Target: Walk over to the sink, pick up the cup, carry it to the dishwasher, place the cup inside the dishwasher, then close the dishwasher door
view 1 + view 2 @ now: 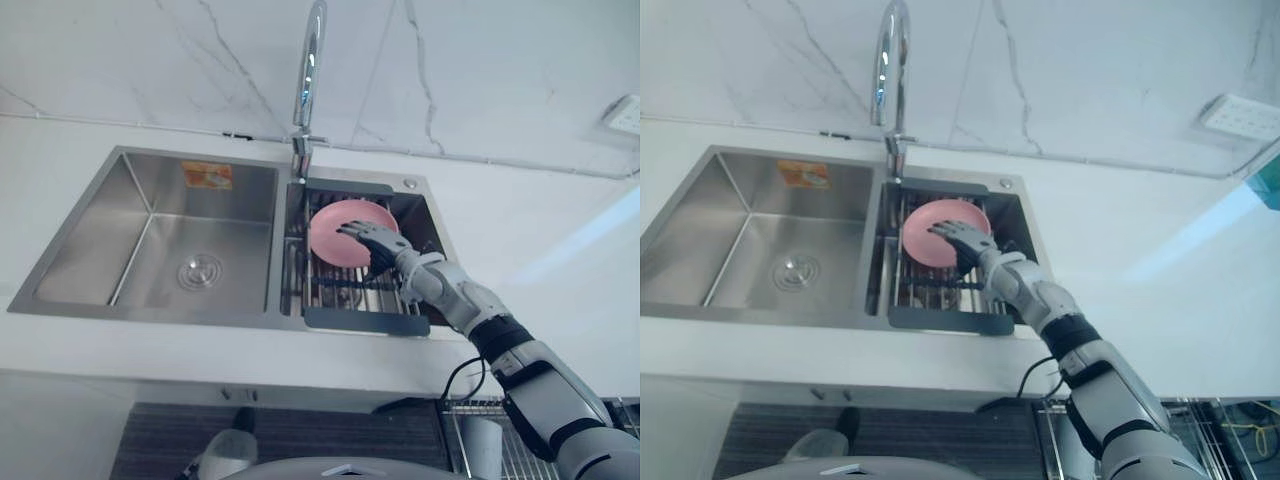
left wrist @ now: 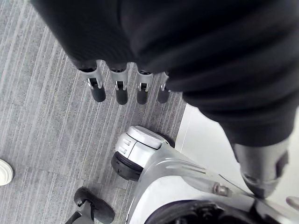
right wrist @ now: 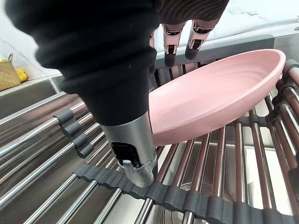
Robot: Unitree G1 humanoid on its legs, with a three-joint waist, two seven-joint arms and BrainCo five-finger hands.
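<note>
A shallow pink dish (image 1: 335, 232) lies tilted on the roll-up rack (image 1: 345, 298) over the sink's right basin. No cup is to be seen there. My right hand (image 1: 375, 242) reaches in from the lower right and hovers over the dish's right half. In the right wrist view its straight fingers (image 3: 194, 42) stretch above the pink dish (image 3: 219, 93), while the thumb (image 3: 135, 163) points down to the rack's dark edge strip (image 3: 187, 198) beside the dish. Nothing is gripped. My left hand (image 2: 121, 88) hangs low over grey floor, fingers straight and empty.
The left basin (image 1: 180, 250) is bare steel with a drain. A tall chrome faucet (image 1: 308, 70) rises behind the divider. White counter (image 1: 540, 230) surrounds the sink, with a marble wall behind. A wire rack (image 1: 1200, 420) shows below the counter's front edge at right.
</note>
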